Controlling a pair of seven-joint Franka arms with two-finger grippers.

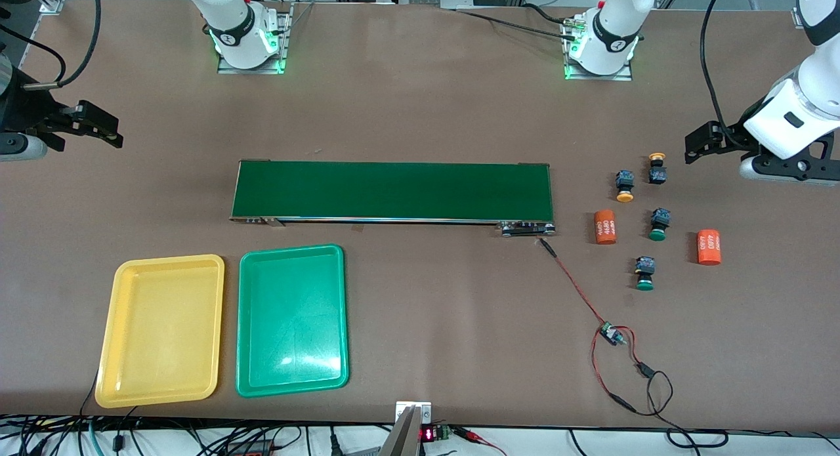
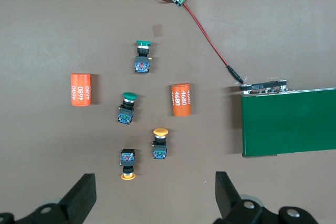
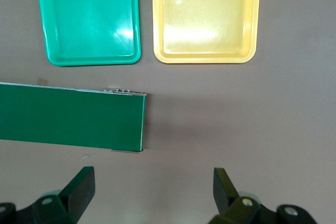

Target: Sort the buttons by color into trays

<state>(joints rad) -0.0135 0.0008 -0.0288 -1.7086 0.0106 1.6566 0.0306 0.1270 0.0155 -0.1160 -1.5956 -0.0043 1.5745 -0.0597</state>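
- Left tool [image 1: 699, 144]: hangs above the tabletop [image 1: 420, 115] at the left arm's end, fingers spread wide, holding nothing. The left wrist view shows both dark fingers [image 2: 79, 198] apart with the button cluster under them.
- Right tool [image 1: 105, 128]: hangs above the tabletop at the right arm's end, fingers wide, empty. The right wrist view shows its fingers [image 3: 79, 190] apart over bare tabletop near the conveyor belt's end.
- Yellow-orange button, first [image 1: 657, 167]: black blocky body, round yellow-orange cap pointing to 12 o'clock in the front view; the button lying closest to the left tool.
- Yellow-orange button, second [image 1: 624, 186]: same build, cap pointing to 6 o'clock; just beside the first, toward the belt.
- Green button, first [image 1: 659, 224]: black body with a blue patch, green cap pointing to 6 o'clock; nearer the front camera than the yellow-orange pair, between the two orange cylinders.
- Green button, second [image 1: 644, 273]: same build, cap to 6 o'clock; nearest the front camera of the four.
- Orange cylinders [image 1: 604, 227] [image 1: 709, 247]: printed "4680", lying on their sides.
- Conveyor belt [image 1: 392, 191]: long, dark green, mid-tabletop.
- Green tray [image 1: 292, 380]: shallow, rounded corners, raised rim, nothing in it; at 6 o'clock of the belt.
- Yellow tray [image 1: 161, 393]: same size, nothing in it; just beside the green tray, toward the right arm's end.
- Red and black wiring [image 1: 590, 311] with a small circuit board [image 1: 610, 334].
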